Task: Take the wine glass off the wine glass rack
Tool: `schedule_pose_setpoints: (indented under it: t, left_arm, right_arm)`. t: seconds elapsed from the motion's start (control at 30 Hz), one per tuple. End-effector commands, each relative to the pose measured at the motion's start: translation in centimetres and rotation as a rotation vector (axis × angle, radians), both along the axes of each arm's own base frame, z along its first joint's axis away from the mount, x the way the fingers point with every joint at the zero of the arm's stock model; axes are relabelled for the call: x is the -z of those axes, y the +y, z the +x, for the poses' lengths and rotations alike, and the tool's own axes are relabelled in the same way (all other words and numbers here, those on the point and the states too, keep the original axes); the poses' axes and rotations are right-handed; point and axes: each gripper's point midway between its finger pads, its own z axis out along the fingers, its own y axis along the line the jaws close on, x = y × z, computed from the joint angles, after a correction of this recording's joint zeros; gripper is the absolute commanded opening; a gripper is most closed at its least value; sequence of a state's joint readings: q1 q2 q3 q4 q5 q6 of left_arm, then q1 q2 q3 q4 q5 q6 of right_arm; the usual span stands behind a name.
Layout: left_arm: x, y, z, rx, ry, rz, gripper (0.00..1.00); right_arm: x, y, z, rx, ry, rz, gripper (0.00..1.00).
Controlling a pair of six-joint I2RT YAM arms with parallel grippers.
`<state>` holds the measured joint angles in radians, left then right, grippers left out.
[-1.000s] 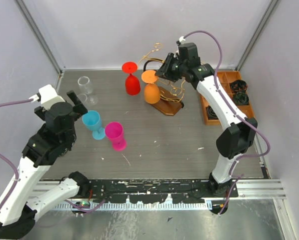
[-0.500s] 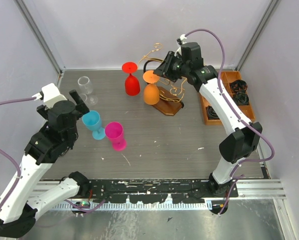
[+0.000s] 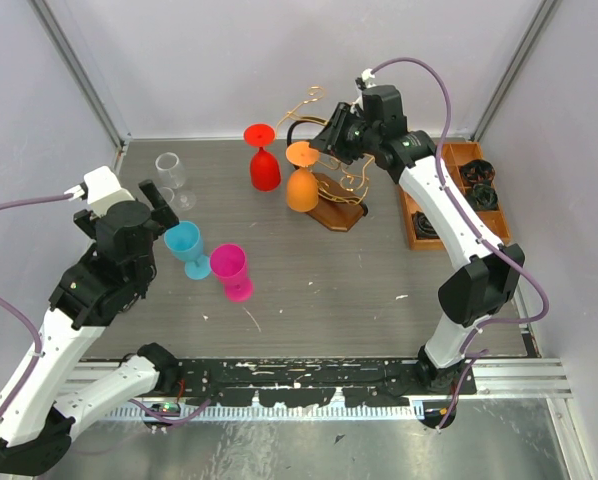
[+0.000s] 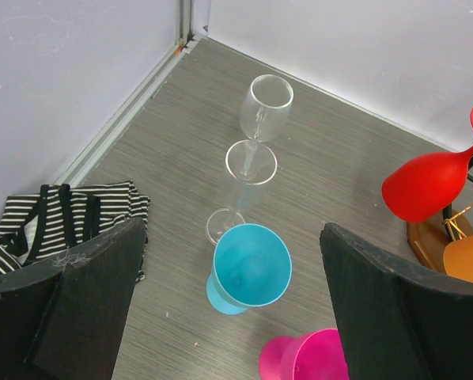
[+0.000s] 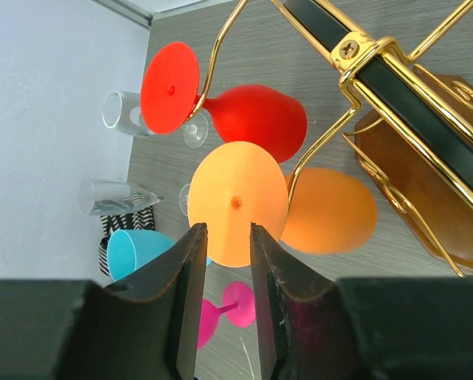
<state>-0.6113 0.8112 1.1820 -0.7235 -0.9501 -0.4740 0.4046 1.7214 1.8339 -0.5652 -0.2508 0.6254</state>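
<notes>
Right gripper has barely shifted – jaws narrowly parted, clamping nothing, facing the orange wine glass, which hangs on the wine glass rack at 12 o'clock. Left gripper gapes empty – removal remains.

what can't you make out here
- Right wrist view: the orange glass hides its stem behind its foot; whether the right claw touches that foot, unclear.
- Top view: the tray holds items too small to name.
- Left wrist view: the left claw covers part of a striped item; the frame edge cuts off the wine glass rack.
</notes>
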Motion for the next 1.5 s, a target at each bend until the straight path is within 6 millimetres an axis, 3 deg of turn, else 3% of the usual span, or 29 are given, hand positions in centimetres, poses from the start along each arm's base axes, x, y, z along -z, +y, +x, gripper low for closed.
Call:
schedule_pose_setpoints:
  t: [0.0, 0.87, 1.47]
  left_arm:
    - [-0.6, 0.0, 0.0, 0.004, -0.025, -0.015, 0.98]
    - [-0.7, 0.2, -0.2, 0.006, -0.024, -0.013, 0.98]
    - [-0.4, 0.1, -0.1, 0.011, -0.021, -0.014, 0.98]
  right_arm:
    - [-0.5, -0.3, 0.3, 0.010, -0.038, -0.016, 0.34]
    - [2.0, 0.1, 0.7, -0.007, 0.013, -0.024, 0.37]
    - [-0.3, 0.9, 0.5, -0.041, -0.031, 0.036, 0.31]
